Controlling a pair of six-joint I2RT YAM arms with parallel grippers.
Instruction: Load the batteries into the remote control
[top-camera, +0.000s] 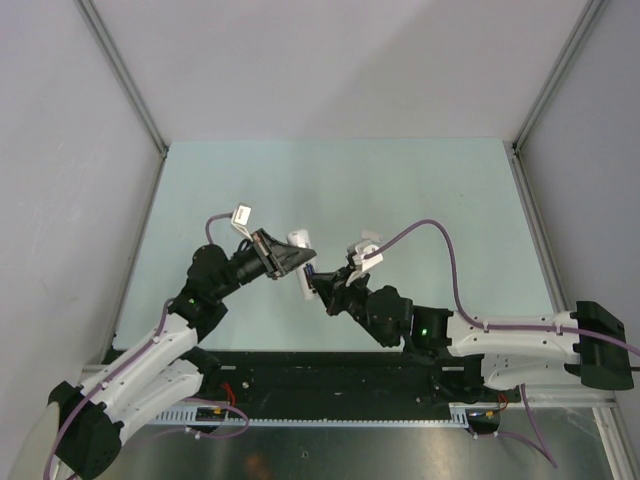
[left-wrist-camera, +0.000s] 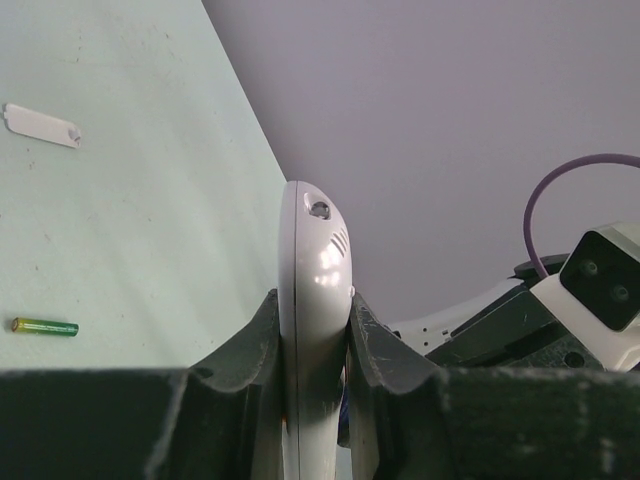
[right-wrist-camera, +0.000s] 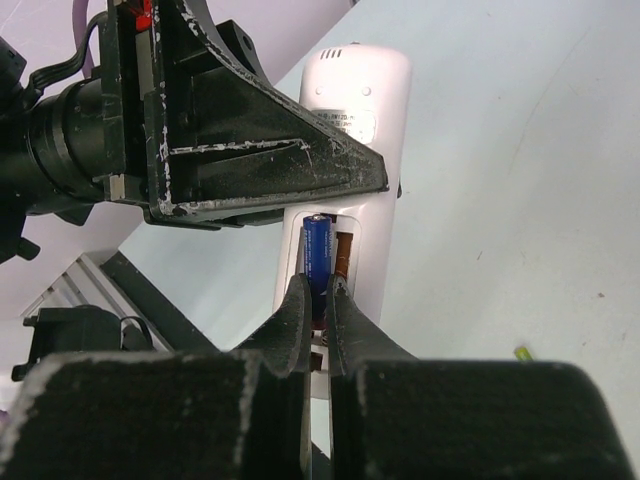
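Observation:
The white remote control (left-wrist-camera: 315, 250) is held flat above the table, and my left gripper (left-wrist-camera: 312, 305) is shut on its front and back. In the right wrist view its back (right-wrist-camera: 355, 100) faces me with the compartment uncovered. My right gripper (right-wrist-camera: 320, 285) is shut on the purple-blue battery (right-wrist-camera: 318, 245), which lies in the compartment's left slot; the right slot shows only a brown contact. The green battery (left-wrist-camera: 45, 326) lies loose on the table. From above, both grippers meet at the remote control (top-camera: 303, 240) in the middle of the table.
A small white battery cover (left-wrist-camera: 42, 125) lies flat on the pale green table (top-camera: 420, 190). Grey walls close in the back and both sides. My right wrist's white camera housing (left-wrist-camera: 605, 280) sits close beside the remote.

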